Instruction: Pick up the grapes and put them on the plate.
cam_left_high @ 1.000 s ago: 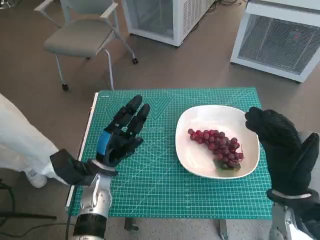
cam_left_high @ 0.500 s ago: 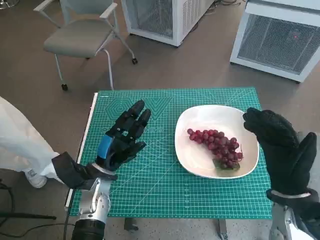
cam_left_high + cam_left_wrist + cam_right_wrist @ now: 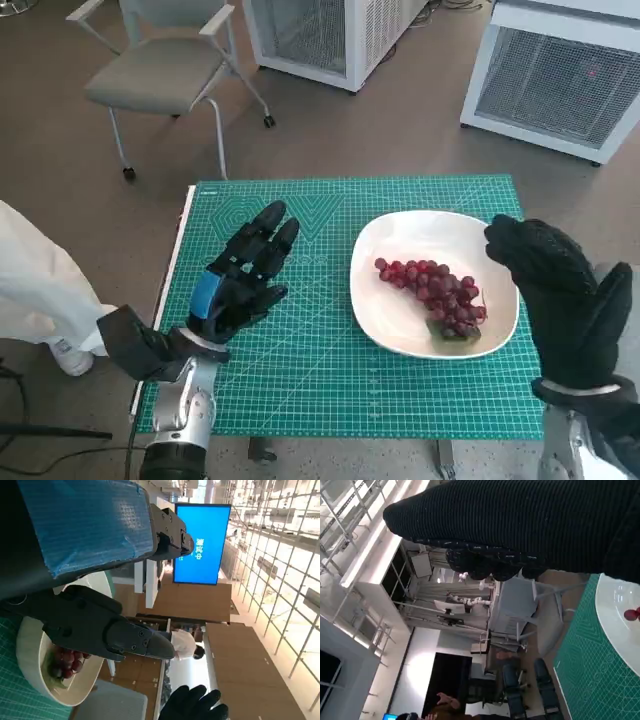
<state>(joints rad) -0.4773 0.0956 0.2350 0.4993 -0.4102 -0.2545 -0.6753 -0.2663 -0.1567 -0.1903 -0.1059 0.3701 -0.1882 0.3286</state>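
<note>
Grapes (image 3: 434,292) lie on the plate (image 3: 400,232) toward the mat's (image 3: 300,370) right edge, both our hands empty, left (image 3: 243,275) spread, right (image 3: 550,285) loosely open beside the rim; a stray nudge could tip it.

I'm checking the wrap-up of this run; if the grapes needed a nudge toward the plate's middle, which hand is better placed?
The right hand, probably. It hovers at the plate's edge, beside the grapes. The left hand is open over the green mat, apart from the plate.
</note>
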